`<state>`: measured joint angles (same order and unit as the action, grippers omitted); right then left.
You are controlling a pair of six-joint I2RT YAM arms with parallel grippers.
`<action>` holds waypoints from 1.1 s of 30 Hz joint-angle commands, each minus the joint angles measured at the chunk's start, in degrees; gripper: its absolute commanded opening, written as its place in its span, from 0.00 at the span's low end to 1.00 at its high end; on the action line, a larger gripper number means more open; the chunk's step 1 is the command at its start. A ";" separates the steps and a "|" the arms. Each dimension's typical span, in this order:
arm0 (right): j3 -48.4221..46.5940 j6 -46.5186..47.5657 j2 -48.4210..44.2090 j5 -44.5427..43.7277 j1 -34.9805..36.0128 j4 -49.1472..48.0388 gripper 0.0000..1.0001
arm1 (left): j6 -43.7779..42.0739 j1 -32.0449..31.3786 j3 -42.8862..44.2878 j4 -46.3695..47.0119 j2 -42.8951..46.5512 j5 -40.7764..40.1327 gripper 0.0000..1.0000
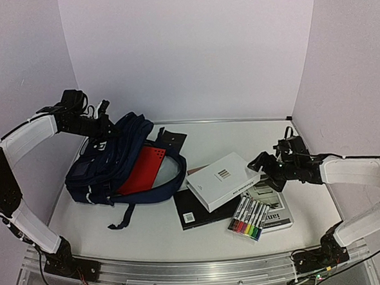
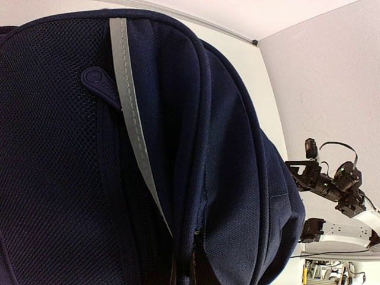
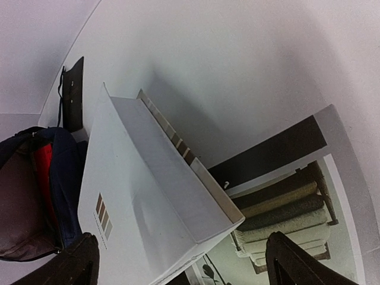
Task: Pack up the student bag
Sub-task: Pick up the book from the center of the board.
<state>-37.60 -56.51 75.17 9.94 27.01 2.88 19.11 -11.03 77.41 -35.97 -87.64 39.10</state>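
**Student bag**: large and soft-sided, in navy woven fabric. My left wrist view shows a mesh panel, a grey reflective stripe, a rounded rubbery zip pull and curved seams. It lies slumped on its side on the pale worktop, directly below and against my left hand. Its length runs slantwise from that hand towards the near edge. Its open mouth is turned towards my right hand, and a black strap trails out on the near side.

**Left hand:** fingers pressed together at the bag's raised upper edge, pinching the fabric there. My wrist camera sees mostly cloth, with the dark fingers just showing at the bottom edge.

**Red folder**: flat, stiff and rectangular, lying inside the bag's mouth and slanted along the bag's length.

**Right hand:** dark fingers spread wide, one on each side of a corner of the white box. I cannot tell whether they touch it.

**White box**: a shallow rectangular carton with a smooth matt surface and a small brown bar mark. It sits between the bag and my right hand and rests partly on a black book.

**Black book**: thin and flat, under the box.

**Marker set**: a clear pack of coloured-cap pens, near my right hand.

**Magazine**: glossy print, lying below my right hand.
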 commanded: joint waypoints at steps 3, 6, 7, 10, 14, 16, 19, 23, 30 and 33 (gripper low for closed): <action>3.86 -2.73 2.23 3.42 -2.26 -10.38 0.89 | -0.30 0.70 1.79 1.47 2.99 2.02 0.00; 5.21 -3.38 2.99 4.27 -2.72 -12.91 0.85 | -0.35 0.67 2.25 1.04 3.00 1.89 0.00; 5.62 -3.60 3.28 4.62 -2.98 -13.86 0.84 | -0.38 0.76 2.32 0.98 3.03 1.82 0.00; 7.01 -4.40 4.10 6.06 -3.74 -17.28 0.81 | -0.39 0.76 2.40 0.95 2.98 1.77 0.00; 8.02 -5.16 5.58 7.47 -4.32 -21.19 0.77 | -0.31 0.82 2.44 0.89 2.82 1.78 0.00; 8.26 -5.43 6.41 7.68 -4.56 -22.51 0.75 | -0.37 0.79 2.53 0.77 2.88 1.72 0.00; 8.81 -6.17 8.01 8.25 -4.79 -25.05 0.72 | -0.39 0.81 2.65 0.65 2.98 1.46 0.00; 9.72 -7.47 11.05 9.30 -4.90 -29.33 0.69 | -0.39 0.81 2.97 0.32 2.99 1.52 0.00; 10.48 -8.09 11.30 8.75 -4.97 -32.81 0.57 | -1.70 0.81 4.12 -0.70 3.00 3.23 0.00; 9.83 -8.46 9.26 8.05 -4.94 -32.91 0.47 | -2.32 0.87 5.45 -1.45 3.06 4.67 0.00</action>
<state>-27.98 -64.24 86.46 18.95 22.24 -28.42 18.41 -10.84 77.95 -37.21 -87.64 39.70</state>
